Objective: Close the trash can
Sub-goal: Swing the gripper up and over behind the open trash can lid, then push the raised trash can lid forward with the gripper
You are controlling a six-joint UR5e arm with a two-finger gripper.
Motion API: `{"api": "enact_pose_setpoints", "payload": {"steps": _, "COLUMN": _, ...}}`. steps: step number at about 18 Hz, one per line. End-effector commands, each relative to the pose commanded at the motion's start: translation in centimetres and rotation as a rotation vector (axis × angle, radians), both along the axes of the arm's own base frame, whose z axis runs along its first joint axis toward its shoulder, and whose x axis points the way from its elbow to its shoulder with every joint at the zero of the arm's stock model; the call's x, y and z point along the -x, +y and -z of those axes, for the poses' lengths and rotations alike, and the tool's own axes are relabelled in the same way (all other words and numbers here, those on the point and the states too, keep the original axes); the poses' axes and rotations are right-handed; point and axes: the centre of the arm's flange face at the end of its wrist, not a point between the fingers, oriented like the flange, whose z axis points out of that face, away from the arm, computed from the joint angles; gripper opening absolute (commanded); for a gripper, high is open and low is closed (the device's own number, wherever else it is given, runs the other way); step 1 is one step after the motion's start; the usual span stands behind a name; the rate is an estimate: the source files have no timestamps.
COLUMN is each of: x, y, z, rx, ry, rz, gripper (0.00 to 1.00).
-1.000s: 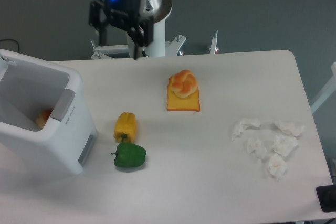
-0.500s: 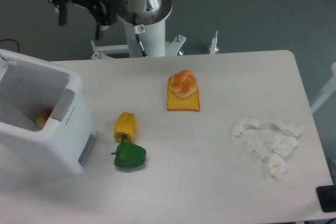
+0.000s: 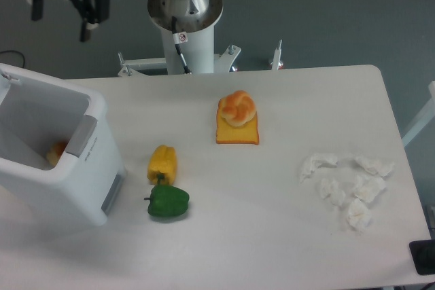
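Trash can gaping, my claw high off the back-left edge.

The white table [image 3: 272,236] carried everything. The trash can [image 3: 75,181] sat at its left edge, mouth uncovered, something orange inside. My claw [image 3: 61,22] hung above and behind it, fingers apart, gripping nothing. Crumpled tissues [image 3: 350,188] lay far right; a bun on toast [image 3: 237,119] mid-table; yellow pepper [image 3: 163,163] and green pepper [image 3: 167,202] touched beside the bin.

The trash can [image 3: 54,161] sits at the table's [image 3: 272,236] nine o'clock. Two peppers [image 3: 163,183] lie at its three o'clock. Bread [image 3: 237,119] lies centrally, tissues [image 3: 346,185] at four o'clock, the gripper [image 3: 62,6] at eleven.
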Motion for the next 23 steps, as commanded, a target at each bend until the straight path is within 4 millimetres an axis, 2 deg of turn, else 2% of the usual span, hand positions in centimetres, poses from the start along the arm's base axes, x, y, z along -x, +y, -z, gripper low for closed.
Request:
{"api": "enact_pose_setpoints", "payload": {"steps": 5, "x": -3.1, "y": 2.8, "z": 1.2, "rx": 0.053, "ry": 0.033, "rz": 0.037, "gripper": 1.0}}
{"api": "enact_pose_setpoints", "payload": {"steps": 8, "x": -4.2, "y": 3.3, "z": 1.5, "rx": 0.066, "ry": 0.045, "rz": 0.046, "gripper": 1.0}}
{"api": "enact_pose_setpoints", "payload": {"steps": 10, "x": -4.3, "y": 3.8, "z": 1.9, "rx": 0.074, "ry": 0.042, "rz": 0.047, "gripper": 1.0}}
{"api": "enact_pose_setpoints", "payload": {"steps": 15, "x": -3.8, "y": 6.7, "z": 2.5, "rx": 0.06, "ry": 0.046, "rz": 0.044, "gripper": 1.0}}
{"api": "enact_pose_setpoints", "payload": {"steps": 23, "x": -3.6, "y": 6.4, "z": 1.7, "rx": 0.037, "ry": 0.052, "rz": 0.029, "gripper": 1.0}}
